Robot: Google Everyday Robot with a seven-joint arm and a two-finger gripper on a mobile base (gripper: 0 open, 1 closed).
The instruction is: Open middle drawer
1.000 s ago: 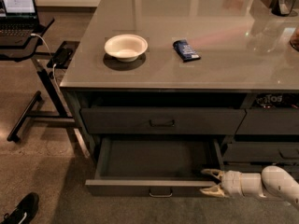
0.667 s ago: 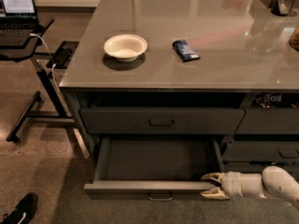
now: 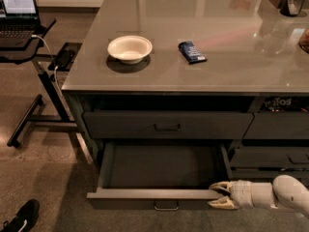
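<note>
The middle drawer (image 3: 159, 168) is pulled well out from under the grey counter and shows its shallow dark-grey tray. Its flat front (image 3: 149, 195) carries a small bar handle (image 3: 166, 206). My gripper (image 3: 216, 195), white with cream fingers, reaches in from the lower right. Its two fingers stand on either side of the right end of the drawer front, one inside and one outside, closed on it. The drawer above it (image 3: 166, 125) is shut.
On the countertop (image 3: 231, 66) sit a white bowl (image 3: 129, 48) and a blue packet (image 3: 191, 51). More drawers (image 3: 275, 124) are to the right. At the left are a laptop stand (image 3: 46, 88) with a laptop (image 3: 18, 6), and a black shoe (image 3: 21, 217) on the floor.
The middle drawer has slid a little further out toward the camera. My gripper has stayed at the right end of its front.
</note>
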